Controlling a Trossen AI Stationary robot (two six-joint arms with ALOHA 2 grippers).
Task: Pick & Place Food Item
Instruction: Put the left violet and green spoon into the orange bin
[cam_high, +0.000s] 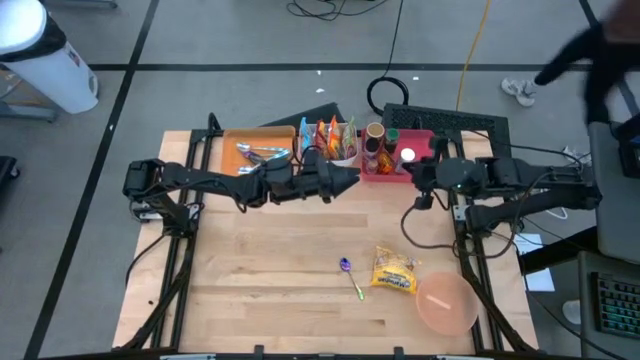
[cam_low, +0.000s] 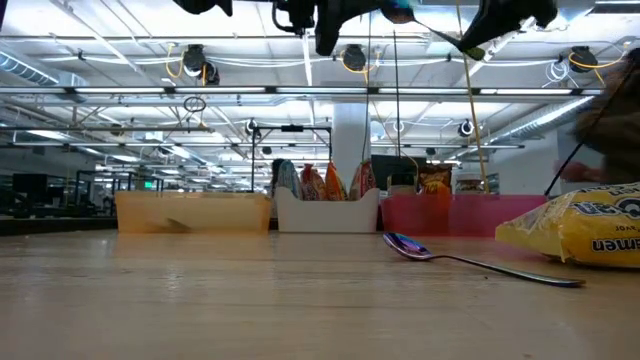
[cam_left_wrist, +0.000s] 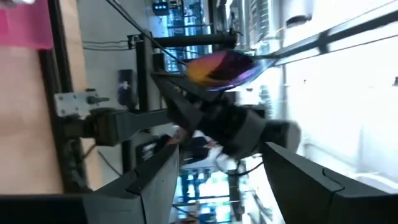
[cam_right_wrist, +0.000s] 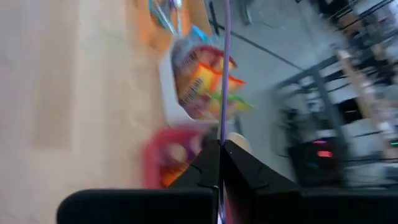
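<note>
Noodle packet (cam_high: 394, 273) lies flat on tabletop (cam_high: 270, 260) near pink bowl (cam_high: 446, 304), beside spoon (cam_high: 352, 277). Left pincer (cam_high: 345, 180) hovers released by snack bins (cam_high: 335, 140); right pincer (cam_high: 414, 172) clenched, holding another spoon. Best approached from above, gripping across the packet's narrow width.

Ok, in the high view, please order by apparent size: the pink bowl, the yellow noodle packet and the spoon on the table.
1. Pink bowl, clearly the largest.
2. Yellow noodle packet, smaller than the bowl.
3. Spoon: about as long as the packet, but much thinner, so it covers the least area.
</note>
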